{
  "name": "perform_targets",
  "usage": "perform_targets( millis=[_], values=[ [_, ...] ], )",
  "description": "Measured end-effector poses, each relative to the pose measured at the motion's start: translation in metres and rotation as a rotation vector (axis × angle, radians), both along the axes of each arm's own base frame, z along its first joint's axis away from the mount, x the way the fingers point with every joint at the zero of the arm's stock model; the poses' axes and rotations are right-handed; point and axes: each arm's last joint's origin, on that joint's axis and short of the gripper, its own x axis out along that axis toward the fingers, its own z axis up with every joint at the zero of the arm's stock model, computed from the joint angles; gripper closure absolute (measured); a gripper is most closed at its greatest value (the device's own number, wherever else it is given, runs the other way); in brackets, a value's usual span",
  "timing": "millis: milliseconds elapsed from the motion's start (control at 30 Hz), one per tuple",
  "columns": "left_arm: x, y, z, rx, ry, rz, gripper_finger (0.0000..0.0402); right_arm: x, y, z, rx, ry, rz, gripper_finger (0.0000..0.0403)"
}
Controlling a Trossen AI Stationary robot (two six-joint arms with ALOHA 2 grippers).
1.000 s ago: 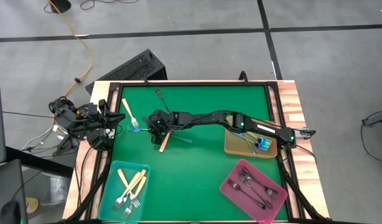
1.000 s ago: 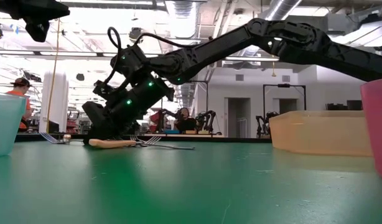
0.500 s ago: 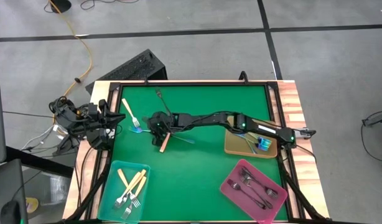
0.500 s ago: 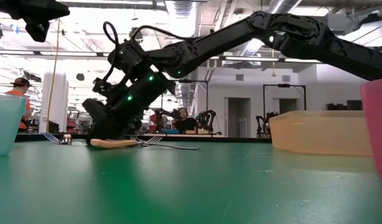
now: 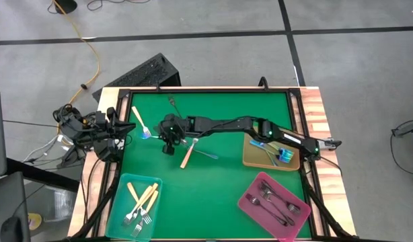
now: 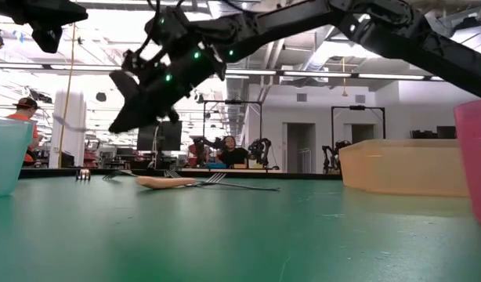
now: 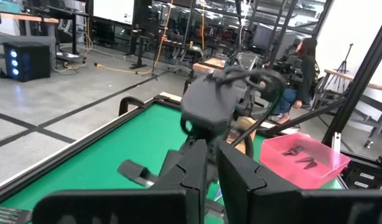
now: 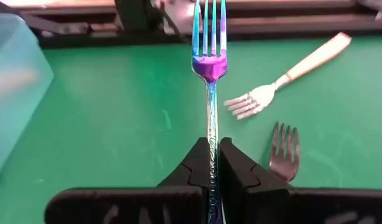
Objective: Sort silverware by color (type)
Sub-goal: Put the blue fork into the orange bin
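The right gripper (image 8: 213,163) is clamped on an iridescent fork (image 8: 209,59), lifted over the mat's far left. Teal tray (image 5: 125,195), tan tray (image 5: 255,159) and pink tray (image 5: 250,205) each hold forks already; several lie unsorted. The left gripper (image 7: 211,175) waits closed at the left edge.

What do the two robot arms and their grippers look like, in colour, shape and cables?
Both arms are black with jointed segments. The right arm carries small green lights and a looping black cable near its wrist. The right gripper has two flat, dark, wedge-shaped fingers. The left gripper looks the same, and loose cables bunch around the left arm.
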Motion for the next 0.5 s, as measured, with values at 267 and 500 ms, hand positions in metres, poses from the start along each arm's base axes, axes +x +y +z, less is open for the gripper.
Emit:
perform_targets(
  millis=[267,500],
  values=[
    [0.0,0.0,0.0,-0.002,0.0,0.0,0.0379,-0.008,-0.01,0.019,-0.024,0.013,-0.013,0.0369],
    [0.0,0.001,0.0,-0.002,0.0,0.018,0.0379,-0.022,-0.039,0.031,-0.075,0.092,-0.084,0.0369]
  ],
)
